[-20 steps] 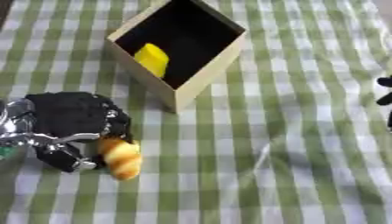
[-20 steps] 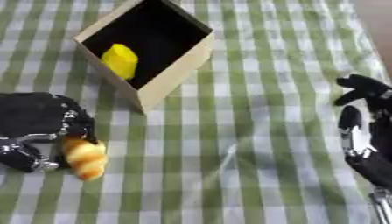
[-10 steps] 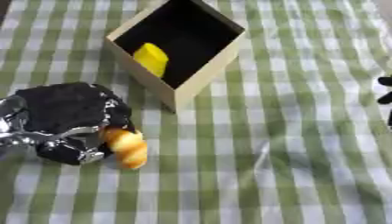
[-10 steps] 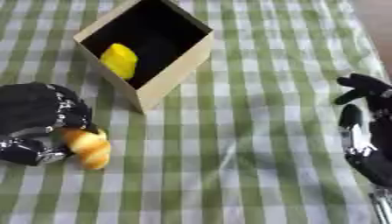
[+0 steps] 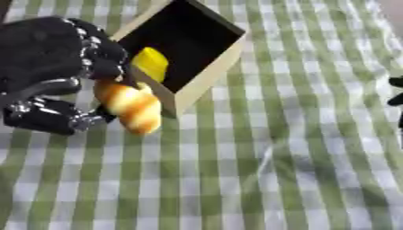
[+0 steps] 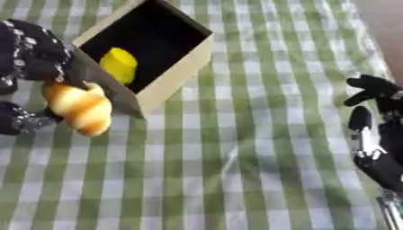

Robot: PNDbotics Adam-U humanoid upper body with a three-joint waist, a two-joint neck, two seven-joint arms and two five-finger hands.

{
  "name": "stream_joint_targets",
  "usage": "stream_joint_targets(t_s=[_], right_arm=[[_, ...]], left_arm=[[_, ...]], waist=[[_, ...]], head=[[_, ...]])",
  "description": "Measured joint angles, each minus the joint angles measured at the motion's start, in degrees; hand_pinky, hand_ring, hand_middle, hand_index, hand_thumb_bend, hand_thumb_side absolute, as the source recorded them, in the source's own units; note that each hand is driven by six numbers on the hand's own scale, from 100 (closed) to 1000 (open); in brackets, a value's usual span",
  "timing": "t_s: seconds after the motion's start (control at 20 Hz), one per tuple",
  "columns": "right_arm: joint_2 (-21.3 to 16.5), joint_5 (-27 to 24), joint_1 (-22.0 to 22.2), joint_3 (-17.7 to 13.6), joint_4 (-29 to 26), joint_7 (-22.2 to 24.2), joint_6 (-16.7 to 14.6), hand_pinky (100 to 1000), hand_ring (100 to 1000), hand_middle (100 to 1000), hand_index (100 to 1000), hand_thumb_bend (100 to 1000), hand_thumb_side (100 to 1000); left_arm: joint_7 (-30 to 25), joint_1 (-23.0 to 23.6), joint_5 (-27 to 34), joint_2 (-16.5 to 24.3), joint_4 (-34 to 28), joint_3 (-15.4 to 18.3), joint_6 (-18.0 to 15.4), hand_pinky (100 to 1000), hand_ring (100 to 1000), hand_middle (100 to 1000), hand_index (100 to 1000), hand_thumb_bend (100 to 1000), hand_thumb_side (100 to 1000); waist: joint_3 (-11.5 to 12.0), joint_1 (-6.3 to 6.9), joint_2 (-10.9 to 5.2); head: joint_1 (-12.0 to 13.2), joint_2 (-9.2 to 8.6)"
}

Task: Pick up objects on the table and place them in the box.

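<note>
My left hand (image 5: 55, 67) is shut on a golden bread roll (image 5: 130, 105), holding it in the air just left of the front corner of the box. The box (image 5: 201, 78) is tan cardboard with a dark inside, standing open at the top on the green checked cloth. A yellow object (image 5: 151, 63) rests inside it near the left wall. My right hand (image 6: 378, 134) rests at the right edge, fingers up and relaxed, holding nothing.
The green and white checked tablecloth (image 5: 275, 170) covers the whole table. A crease runs through the cloth in front of the box.
My left hand has risen with the bread roll and moved up towards the box's front corner. The right hand has stayed put.
</note>
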Motion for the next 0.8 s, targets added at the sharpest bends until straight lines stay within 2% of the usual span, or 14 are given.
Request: stream_joint_targets(t_s=[0.2, 0.5, 0.65, 0.8], right_arm=[[-0.9, -0.5, -0.3, 0.0, 0.0, -0.5, -0.9, 917, 790, 518, 816, 100, 523], [-2.2, -3.0, -0.8, 0.0, 0.0, -1.4, -5.1, 922, 801, 532, 819, 100, 523], [-2.3, -4.1, -0.8, 0.0, 0.0, -1.5, -6.7, 922, 801, 533, 819, 100, 523], [-2.5, -5.1, -1.3, 0.0, 0.0, -1.2, -7.7, 922, 800, 533, 818, 100, 523]], left_arm=[[-2.3, -5.4, 3.0, -3.0, 3.7, 1.6, 3.2, 660, 604, 553, 657, 100, 137], [-3.6, -11.1, 2.9, -8.8, 11.8, 2.5, 7.9, 659, 599, 550, 657, 100, 144], [-2.7, -13.2, 1.2, -11.0, 16.1, 2.9, 8.8, 661, 608, 556, 659, 100, 100], [-1.7, -14.3, -1.4, -12.7, 20.7, 3.5, 9.0, 662, 612, 559, 661, 100, 100]], waist=[[-1.3, 0.2, -0.2], [-3.2, 0.39, -0.11], [-3.8, 0.57, 0.16], [-4.3, 0.72, 0.29]], head=[[0.6, -0.05], [2.4, -0.64], [3.3, -1.0], [4.1, -1.19]])
